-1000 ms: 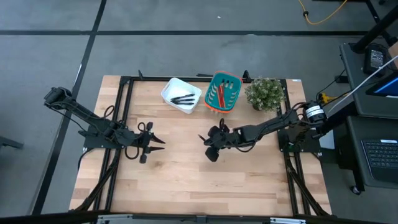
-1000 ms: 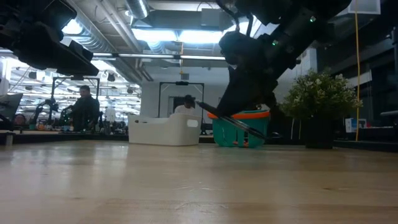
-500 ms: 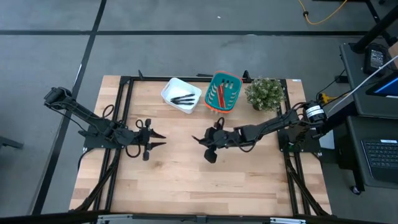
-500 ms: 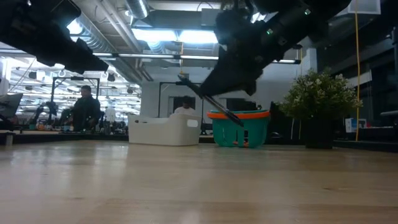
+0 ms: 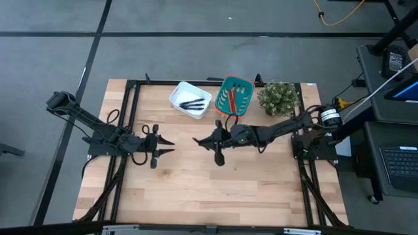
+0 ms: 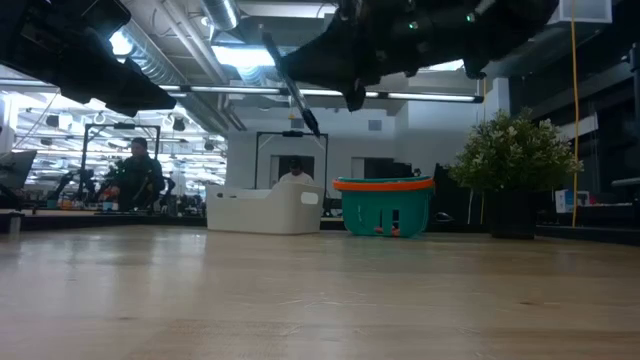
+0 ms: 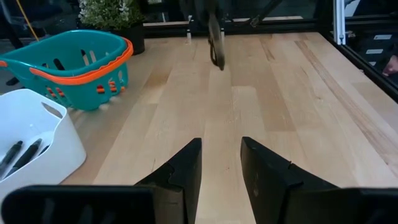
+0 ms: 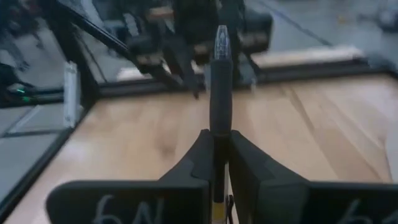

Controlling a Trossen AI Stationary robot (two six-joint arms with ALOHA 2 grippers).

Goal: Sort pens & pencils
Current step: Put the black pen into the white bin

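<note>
While the left gripper (image 5: 163, 145) waits with fingers apart over the bench (image 5: 196, 189), the right gripper (image 5: 210, 140) holds a black pen (image 8: 220, 87) clamped above mid-bench, near the white bin (image 5: 190, 100) of pens (image 5: 192, 103).

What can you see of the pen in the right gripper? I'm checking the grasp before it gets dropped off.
The pen is a slim black stick with a clear, silvery tip. The right gripper is shut on its lower part, and the rest juts out past the fingers. In the low view it hangs tilted, well above the table, touching nothing else. From above it lies mid-table, just in front of the white bin.
</note>
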